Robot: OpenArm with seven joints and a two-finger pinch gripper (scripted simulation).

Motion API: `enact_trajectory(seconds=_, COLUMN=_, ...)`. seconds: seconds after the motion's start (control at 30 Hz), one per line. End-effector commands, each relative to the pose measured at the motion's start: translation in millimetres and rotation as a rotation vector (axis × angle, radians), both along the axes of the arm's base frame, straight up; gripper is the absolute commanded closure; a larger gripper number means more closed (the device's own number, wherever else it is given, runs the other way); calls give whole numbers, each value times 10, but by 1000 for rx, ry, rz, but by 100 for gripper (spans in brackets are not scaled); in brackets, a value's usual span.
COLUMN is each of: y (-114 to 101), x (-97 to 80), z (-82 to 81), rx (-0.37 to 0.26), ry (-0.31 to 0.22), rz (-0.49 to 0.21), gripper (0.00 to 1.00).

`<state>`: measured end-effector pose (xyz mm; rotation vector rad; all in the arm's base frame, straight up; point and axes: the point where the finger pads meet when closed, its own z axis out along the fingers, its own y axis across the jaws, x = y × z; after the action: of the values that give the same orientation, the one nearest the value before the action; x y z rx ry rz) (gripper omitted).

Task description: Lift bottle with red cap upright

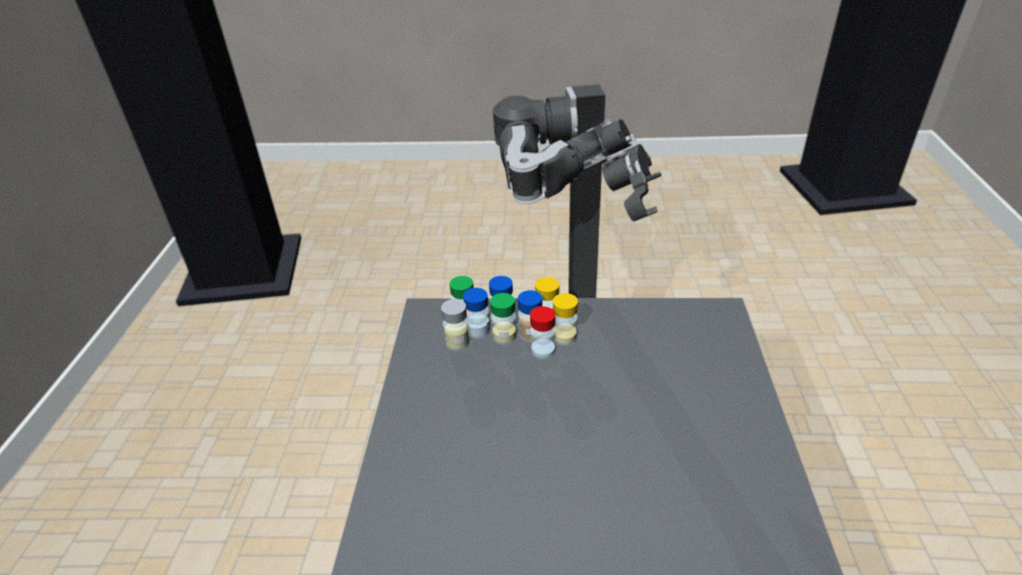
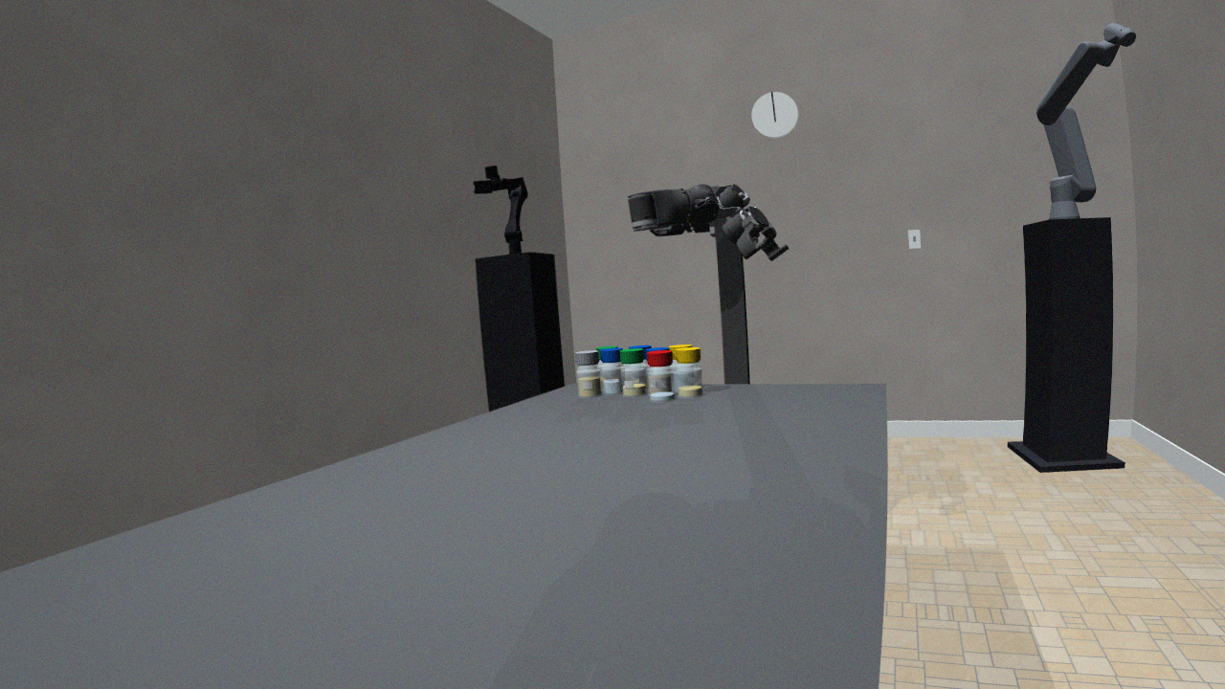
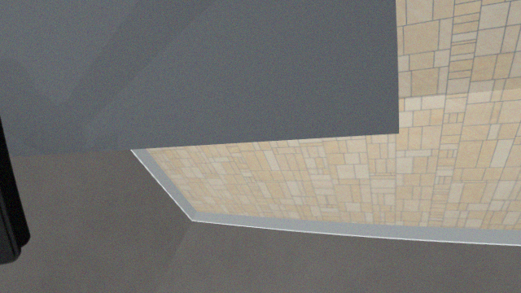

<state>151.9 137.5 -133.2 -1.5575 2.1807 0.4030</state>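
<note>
The bottle with the red cap stands upright at the front of a tight cluster of bottles at the far end of the grey table; it also shows in the exterior view. My gripper is open and empty, held high above and to the right of the cluster, far from the bottles; it shows in the exterior view too. The wrist view shows only the table top, the floor and the wall, with no bottle in it.
Around the red-capped bottle stand bottles with yellow, blue, green and grey caps, with more behind. The arm's post rises just behind the cluster. Black pillars stand on the floor.
</note>
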Motion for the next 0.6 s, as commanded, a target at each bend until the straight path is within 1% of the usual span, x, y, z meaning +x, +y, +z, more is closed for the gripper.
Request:
enact_trajectory(seconds=0.0, y=4, x=2, z=9, rx=3, ry=-1, rz=0, gripper=0)
enact_trajectory(seconds=0.53, y=4, x=2, z=9, rx=3, ry=-1, rz=0, gripper=0)
enact_trajectory(seconds=0.57, y=-38, x=40, z=15, rx=10, ry=23, rz=-34, gripper=55)
